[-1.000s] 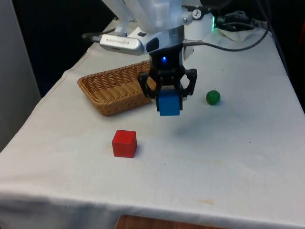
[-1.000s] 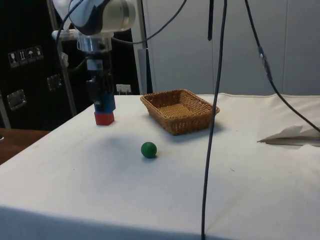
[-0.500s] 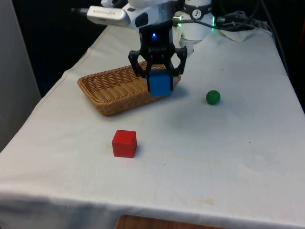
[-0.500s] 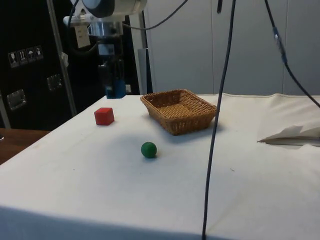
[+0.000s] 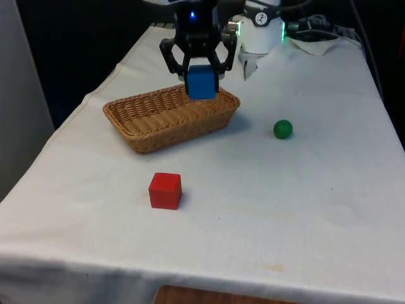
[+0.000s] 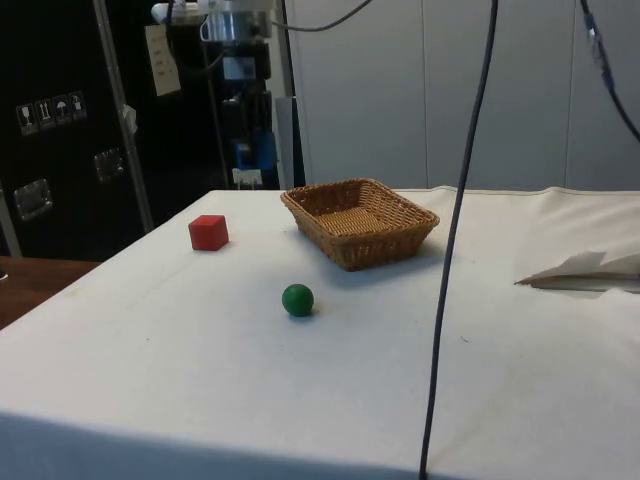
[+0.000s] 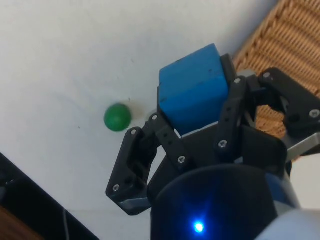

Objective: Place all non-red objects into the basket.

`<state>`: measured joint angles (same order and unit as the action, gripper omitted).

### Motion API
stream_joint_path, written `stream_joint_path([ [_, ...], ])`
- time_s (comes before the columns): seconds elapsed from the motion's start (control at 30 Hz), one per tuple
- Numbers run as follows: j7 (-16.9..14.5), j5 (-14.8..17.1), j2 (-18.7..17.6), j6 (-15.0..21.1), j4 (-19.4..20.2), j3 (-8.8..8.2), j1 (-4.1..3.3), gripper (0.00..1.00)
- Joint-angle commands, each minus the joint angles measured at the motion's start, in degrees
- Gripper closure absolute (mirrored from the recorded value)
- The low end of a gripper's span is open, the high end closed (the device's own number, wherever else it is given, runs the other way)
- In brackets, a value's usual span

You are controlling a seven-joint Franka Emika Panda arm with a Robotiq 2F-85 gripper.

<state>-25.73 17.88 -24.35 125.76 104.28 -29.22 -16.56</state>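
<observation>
Since a second ago the gripper [image 5: 201, 71] has carried the blue cube [image 5: 202, 82], clenched between its fingers, from above the worktop [image 5: 304, 190] to hang near the woven wicker basket [image 5: 166, 118], not over it. Small green ball [image 5: 283, 129] waits.

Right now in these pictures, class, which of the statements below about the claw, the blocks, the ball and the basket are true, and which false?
1. The claw holds a blue cube. True.
2. The green ball lies inside the wicker basket. False: it rests on the white cloth, apart from the basket.
3. The red cube sits on the cloth, outside the basket. True.
4. The blue cube rests on the basket's floor. False: it hangs in the claw, in the air.
</observation>
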Motion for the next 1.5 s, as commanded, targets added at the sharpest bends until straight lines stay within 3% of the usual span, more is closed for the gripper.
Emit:
stream_joint_path([
  [0.0, 0.1, -0.9, 1.0, -0.1, 0.7, -0.46, -0.23, 0.97],
  [0.07, 0.0, -0.6, 1.1, 0.0, 0.9, -0.17, 0.00, 0.97],
  [0.37, 0.0, -4.2, 7.1, -0.2, 5.7, -1.72, -0.17, 0.97],
  [0.4, -0.1, -3.5, 6.4, -0.4, 5.0, -1.38, 0.00, 0.97],
  [0.5, -0.2, -5.1, 9.0, 0.0, 7.4, -2.18, -0.06, 0.97],
  [0.67, -0.9, -4.8, 9.9, -0.3, 8.3, -2.64, 0.00, 0.97],
  [0.8, -1.9, -5.8, 11.9, 0.4, 10.7, -4.07, -0.11, 0.97],
  [0.93, -2.7, -5.4, 12.1, 0.0, 11.1, -4.53, 0.00, 0.97],
  [1.47, -4.9, -5.3, 12.7, 4.1, 15.3, -6.82, 0.17, 0.97],
])
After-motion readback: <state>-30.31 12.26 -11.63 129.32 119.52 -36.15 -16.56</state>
